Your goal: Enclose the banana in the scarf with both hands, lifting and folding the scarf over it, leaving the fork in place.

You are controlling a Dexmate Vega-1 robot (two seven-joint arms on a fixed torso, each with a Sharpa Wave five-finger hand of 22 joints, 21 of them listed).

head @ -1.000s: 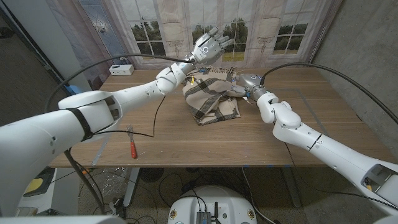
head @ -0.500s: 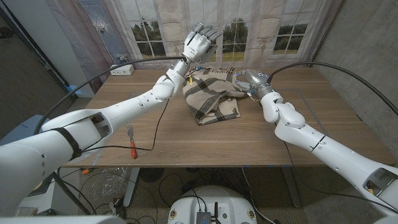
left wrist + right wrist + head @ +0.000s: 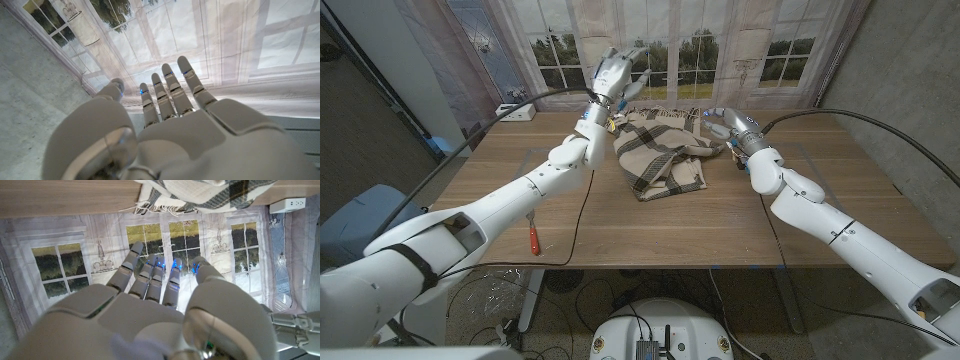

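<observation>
The plaid beige scarf point(image 3: 660, 152) lies bunched at the far middle of the table, and the banana is hidden beneath it. A small yellow bit point(image 3: 609, 125) shows on my left wrist. My left hand point(image 3: 616, 68) is raised above the table's far edge, left of the scarf, fingers spread and empty; in the left wrist view the left hand point(image 3: 170, 125) faces the curtain. My right hand point(image 3: 731, 123) hovers just off the scarf's far right corner, fingers extended, holding nothing. The scarf's fringe point(image 3: 200, 192) hangs past my right hand point(image 3: 150, 310). The red-handled fork point(image 3: 532, 230) lies near the front left.
A white box point(image 3: 515, 111) sits at the table's far left corner, and a white power strip point(image 3: 292, 205) is seen in the right wrist view. A black cable point(image 3: 582, 205) crosses the table left of the scarf. A window-print curtain point(image 3: 720, 50) hangs behind the table.
My left hand has swung left and away from above the scarf. My right hand has risen a little at the scarf's corner. The scarf and fork stay put.
</observation>
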